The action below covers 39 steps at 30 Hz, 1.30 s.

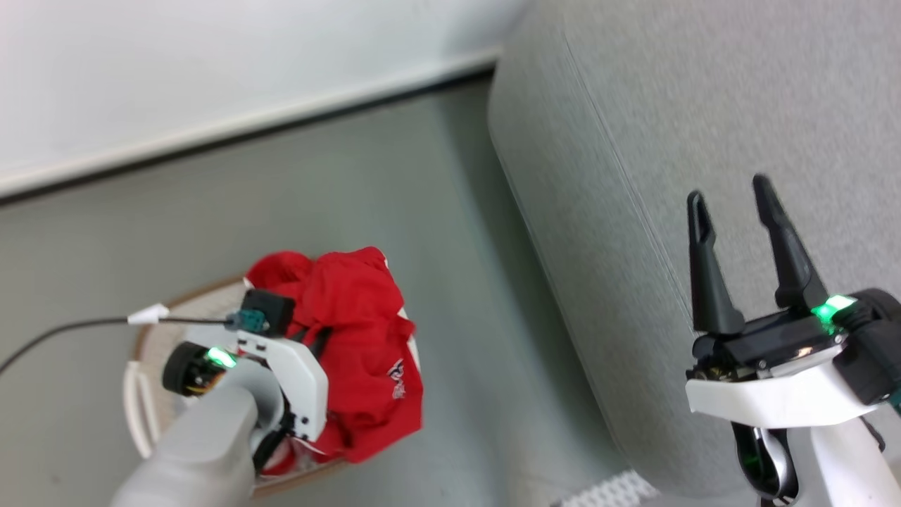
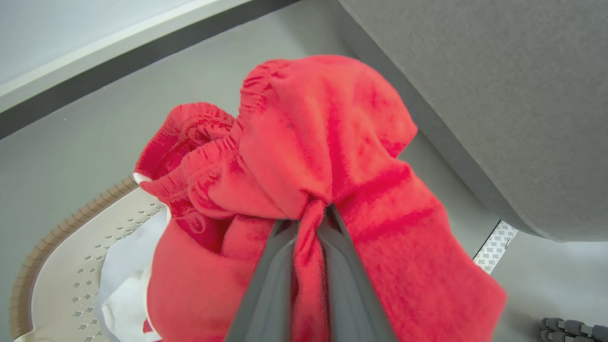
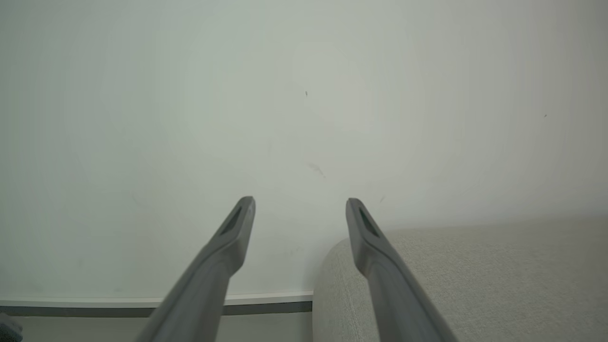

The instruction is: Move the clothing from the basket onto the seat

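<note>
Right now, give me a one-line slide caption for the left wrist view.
Left hand pinches bunched red clothing over the basket, grey seat alongside.

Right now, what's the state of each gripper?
Left gripper: closed on the clothing.
Right gripper: open, holding nothing.

A bare strip of floor (image 1: 486,338) lies open between the basket (image 1: 204,290) on the left and the seat (image 1: 669,105) on the right. The seat's rounded side blocks any low pass rightward, and the wall (image 1: 176,63) closes the far side.
</note>
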### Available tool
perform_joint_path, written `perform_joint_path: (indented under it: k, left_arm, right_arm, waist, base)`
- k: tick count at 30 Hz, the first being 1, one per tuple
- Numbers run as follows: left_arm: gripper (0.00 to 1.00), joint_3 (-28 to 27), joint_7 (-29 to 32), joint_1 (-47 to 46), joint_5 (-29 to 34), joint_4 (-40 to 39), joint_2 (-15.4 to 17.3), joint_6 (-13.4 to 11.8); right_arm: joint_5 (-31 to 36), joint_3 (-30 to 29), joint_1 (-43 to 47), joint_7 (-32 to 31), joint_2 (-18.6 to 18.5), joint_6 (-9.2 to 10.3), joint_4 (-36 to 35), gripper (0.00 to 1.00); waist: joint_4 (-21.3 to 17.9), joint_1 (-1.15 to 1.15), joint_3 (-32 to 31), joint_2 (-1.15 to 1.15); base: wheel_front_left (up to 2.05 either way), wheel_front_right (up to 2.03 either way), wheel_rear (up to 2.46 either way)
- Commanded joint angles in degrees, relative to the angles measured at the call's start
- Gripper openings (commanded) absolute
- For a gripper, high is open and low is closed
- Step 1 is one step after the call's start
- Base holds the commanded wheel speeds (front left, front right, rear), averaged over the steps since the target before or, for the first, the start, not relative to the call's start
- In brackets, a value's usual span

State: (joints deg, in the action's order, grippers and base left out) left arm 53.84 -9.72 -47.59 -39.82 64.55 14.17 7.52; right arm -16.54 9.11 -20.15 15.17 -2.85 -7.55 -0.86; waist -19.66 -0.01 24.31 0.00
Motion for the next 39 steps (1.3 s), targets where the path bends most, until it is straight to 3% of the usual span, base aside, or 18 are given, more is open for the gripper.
perform_joint_path:
  k: [1,15,28,39]
  left_arm:
    - [0.00,-0.13,-1.04,1.16,-0.79,-0.32,-0.32,-0.13]
    - [0.00,-3.32,-5.47,4.47,-5.66,-5.38,-1.97,-0.14]
    - [0.00,-15.42,-5.49,9.95,-0.49,-23.68,-0.60,-3.18]
    - [0.00,-18.81,-5.45,12.18,2.42,-36.10,0.61,-5.12]
  right_arm:
    - [0.60,-0.06,1.06,-0.04,-0.09,0.12,0.53,1.00]
    - [2.76,-0.56,6.66,-0.03,-0.08,0.12,3.64,1.00]
    - [1.70,0.48,10.95,-0.04,-1.19,0.12,4.76,1.00]
    - [0.79,2.01,12.27,-0.03,-2.24,0.12,4.94,1.00]
  waist:
    - [3.51,0.01,-4.83,0.00]
    - [9.20,0.01,-16.58,0.00]
    - [11.13,0.01,-23.05,0.00]
    - [11.41,0.01,-25.14,0.00]
  base:
    - [0.00,0.00,0.00]
    - [0.00,0.00,0.00]
    - [0.00,0.00,0.00]
    - [0.00,0.00,0.00]
